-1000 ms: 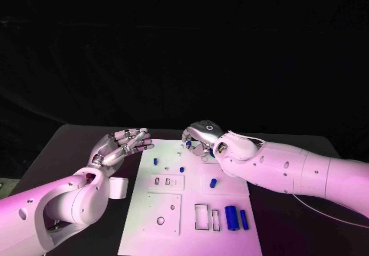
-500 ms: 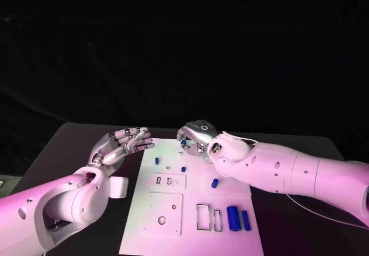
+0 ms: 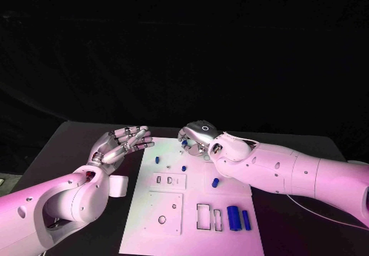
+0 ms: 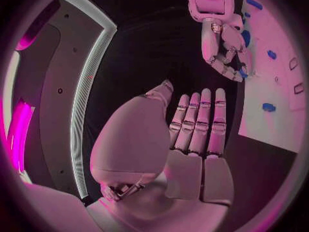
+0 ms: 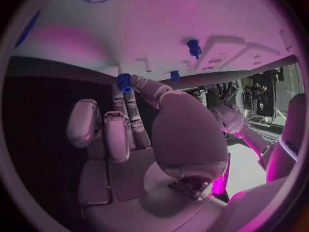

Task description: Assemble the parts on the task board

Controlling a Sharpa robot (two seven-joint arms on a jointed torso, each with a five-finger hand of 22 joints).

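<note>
Here, two white robot arms are reaching over a black table (image 3: 69, 140) toward a white board (image 3: 192, 213) lying in its middle. The left hand (image 3: 121, 145) is hovering palm sideways just beside the board's far left corner, its fingers (image 4: 206, 119) stretched out side by side and holding nothing. The right hand (image 3: 198, 140) is curling over the board's far edge, knuckles up, and it is pinching a small blue gear (image 5: 123, 81) at its fingertips, just above the white surface. Small blue pieces are lying scattered on the board: a short peg (image 3: 157, 159) near the left hand, another peg (image 3: 184, 168) a little nearer the middle, and a stubby cylinder (image 3: 216, 182) beside the right forearm. Two longer blue bars (image 3: 238, 219) are lying side by side near the board's front right corner, next to two rectangular cut-outs (image 3: 207, 217).
</note>
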